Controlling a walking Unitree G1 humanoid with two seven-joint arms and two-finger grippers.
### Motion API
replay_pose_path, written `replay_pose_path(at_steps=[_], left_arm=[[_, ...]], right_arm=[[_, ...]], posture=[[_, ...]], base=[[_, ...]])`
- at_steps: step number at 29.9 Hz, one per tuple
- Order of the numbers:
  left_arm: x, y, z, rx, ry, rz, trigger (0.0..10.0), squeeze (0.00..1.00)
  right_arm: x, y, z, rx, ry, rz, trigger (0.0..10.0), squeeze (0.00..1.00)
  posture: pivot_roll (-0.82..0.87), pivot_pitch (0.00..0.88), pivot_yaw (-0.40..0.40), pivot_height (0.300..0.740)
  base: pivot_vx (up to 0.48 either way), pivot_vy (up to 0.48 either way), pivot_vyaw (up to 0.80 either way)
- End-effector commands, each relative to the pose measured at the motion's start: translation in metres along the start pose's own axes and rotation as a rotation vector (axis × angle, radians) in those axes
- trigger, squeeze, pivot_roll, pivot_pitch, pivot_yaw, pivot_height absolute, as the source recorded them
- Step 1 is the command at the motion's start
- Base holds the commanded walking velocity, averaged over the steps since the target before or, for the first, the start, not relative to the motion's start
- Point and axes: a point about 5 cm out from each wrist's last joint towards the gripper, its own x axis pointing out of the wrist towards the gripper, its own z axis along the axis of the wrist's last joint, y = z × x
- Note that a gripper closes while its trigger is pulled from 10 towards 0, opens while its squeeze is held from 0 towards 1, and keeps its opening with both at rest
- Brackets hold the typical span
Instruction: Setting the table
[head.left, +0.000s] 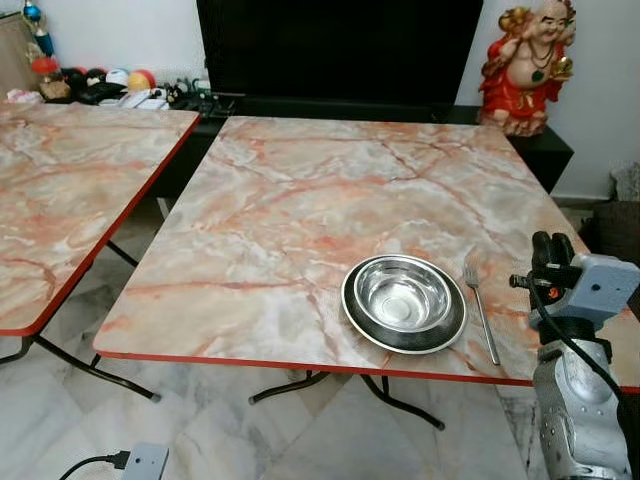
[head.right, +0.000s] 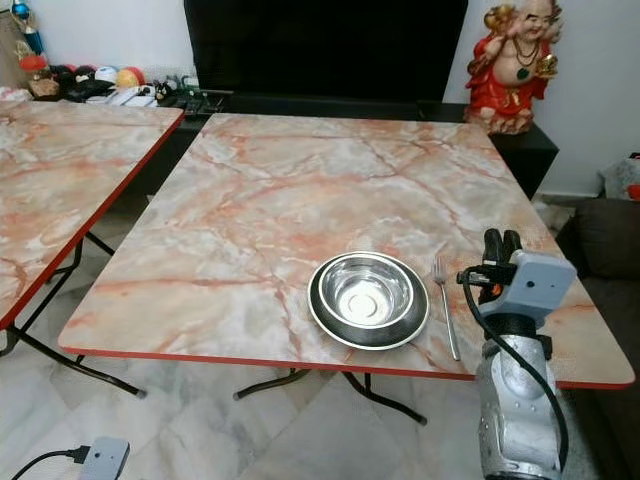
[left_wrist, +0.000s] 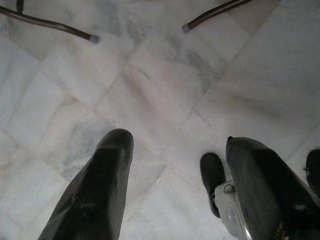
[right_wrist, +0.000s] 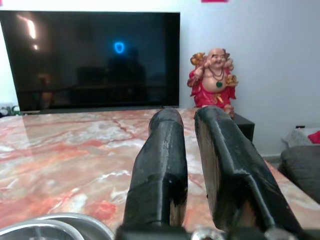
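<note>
**A:** What does the left eye view give us?

**B:** A marble-patterned surface with a red edge. Near the middle of its front edge a steel bowl sits inside a dark-rimmed plate, and a fork lies just beside the plate on its right, tines pointing away from the robot. The right hand is raised at the surface's right edge, near the fork but apart from it, carrying nothing.

**A:** And the right eye view?

**B:** The same scene. It shows a red figurine on a low black cabinet, a dark screen, and a second surface to the left.

**A:** The left wrist view?

**B:** Something the eyes do not: the left hand hangs idle over pale floor tiles, fingers spread wide, nothing between them.

**A:** The right wrist view?

**B:** It settles the right hand's state: the two black fingers stand nearly together with a narrow gap, empty. The bowl's rim sits to their lower left.

**A:** So which step is this?

**B:** By my reading, one place looks laid: plate, bowl, fork. The next move probably calls for fetching another piece, which none of these views offers, so the robot would likely have to turn or walk first.
</note>
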Motion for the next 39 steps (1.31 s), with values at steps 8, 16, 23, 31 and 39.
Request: replay_pose_path(at_steps=[8, 16, 23, 31, 39], left_arm=[[-0.005, 0.001, -0.019, -0.038, 0.072, 0.013, 10.0, 0.0], [-0.005, 0.0, -0.019, -0.044, 0.073, 0.012, 10.0, 0.0], [-0.006, -0.001, -0.023, -0.042, 0.081, 0.007, 10.0, 0.0], [-0.006, -0.006, -0.025, -0.041, 0.085, -0.01, 10.0, 0.0], [-0.006, -0.007, -0.027, -0.033, 0.089, -0.017, 10.0, 0.0]], right_arm=[[-0.005, 0.0, 0.003, 0.009, 0.017, -0.016, 10.0, 0.0], [-0.005, 0.012, 0.002, 0.014, 0.017, 0.026, 10.0, 0.0], [-0.006, 0.015, 0.002, 0.015, 0.023, 0.042, 10.0, 0.0], [-0.005, 0.021, 0.002, 0.019, 0.017, 0.051, 10.0, 0.0], [-0.006, 0.024, 0.005, 0.021, 0.005, 0.05, 10.0, 0.0]], posture=[[-0.05, 0.0, 0.008, 0.74], [-0.03, 0.0, 0.003, 0.74], [-0.02, 0.0, -0.001, 0.74], [-0.03, 0.0, -0.001, 0.74], [-0.03, 0.0, 0.006, 0.74]], base=[[0.0, 0.0, 0.0], [0.0, 0.48, 0.0], [0.0, 0.48, 0.0], [0.0, 0.48, 0.0], [0.0, 0.48, 0.0]])
